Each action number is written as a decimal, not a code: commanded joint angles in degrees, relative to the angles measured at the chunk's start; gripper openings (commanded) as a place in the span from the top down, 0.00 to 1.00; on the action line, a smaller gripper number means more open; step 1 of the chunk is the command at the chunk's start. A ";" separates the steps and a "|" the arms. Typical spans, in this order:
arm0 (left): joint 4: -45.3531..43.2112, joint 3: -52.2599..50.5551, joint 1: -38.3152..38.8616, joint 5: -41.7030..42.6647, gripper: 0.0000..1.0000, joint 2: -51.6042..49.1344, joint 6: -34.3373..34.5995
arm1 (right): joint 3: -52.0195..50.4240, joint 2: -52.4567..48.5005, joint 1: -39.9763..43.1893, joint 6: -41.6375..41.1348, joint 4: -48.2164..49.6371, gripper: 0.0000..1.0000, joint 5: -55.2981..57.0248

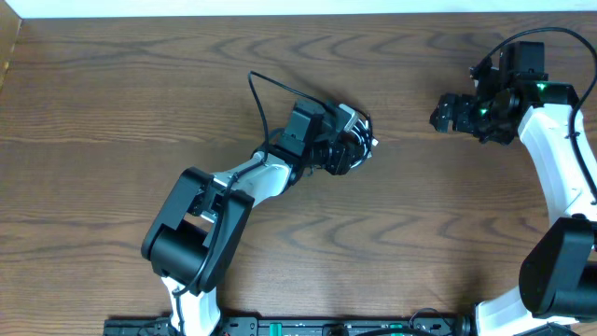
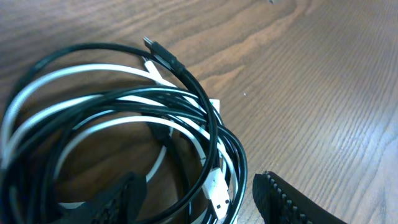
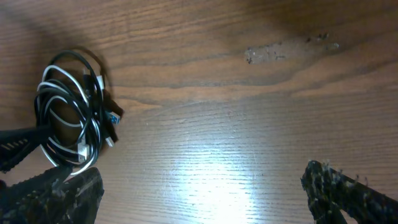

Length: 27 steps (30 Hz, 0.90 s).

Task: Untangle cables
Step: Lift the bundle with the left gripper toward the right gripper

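The coil of thin black and white cables (image 2: 124, 118) lies as one tangled bundle near the middle of the brown wood-grain bench (image 1: 140, 93), none of its cords yet drawn apart, so the untangling looks to be at an early step. The left arm's fingers (image 2: 289, 202) stand spread on either side of the coil's near edge, pinching nothing; one is clear of the outer black loop and the other is just beside the strands. The right arm's fingers (image 3: 348, 193) are spread wide and empty, well apart from the coil, which sits off to one side in that arm's view. The next move probably calls for singling out one cord. The slim black plug end (image 2: 155, 48) sticking out past the loops seems the easiest to take hold of, or else the white plug (image 2: 217, 193) near the left fingers. The other arm would then need to pin the rest down. No brand, label or legible writing shows anywhere.
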State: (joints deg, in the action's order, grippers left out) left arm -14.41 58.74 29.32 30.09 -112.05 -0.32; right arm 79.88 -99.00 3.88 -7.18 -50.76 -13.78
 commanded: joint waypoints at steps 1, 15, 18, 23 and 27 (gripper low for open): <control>-0.37 0.76 0.02 2.49 0.39 -1.22 -1.64 | 0.57 -0.50 -0.24 0.37 0.13 0.01 -0.74; -5.01 1.92 0.24 2.29 0.45 -3.80 -1.60 | 0.57 -0.50 -0.24 0.35 -1.44 0.01 -0.79; -5.03 1.92 0.28 2.27 0.48 -4.85 -1.60 | 0.57 -0.50 -0.24 0.37 -2.01 0.01 -0.79; -5.44 1.95 0.28 2.29 0.55 -6.36 -1.55 | 0.57 -0.50 -0.24 0.39 -2.38 0.01 -0.74; -5.42 1.95 0.26 2.29 0.92 -6.36 -1.31 | 0.57 -0.50 -0.24 0.39 -2.38 0.01 -0.76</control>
State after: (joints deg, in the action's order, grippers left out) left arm -19.97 59.57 29.41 31.83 -117.75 -1.56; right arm 79.88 -99.00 3.88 -7.18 -52.97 -13.78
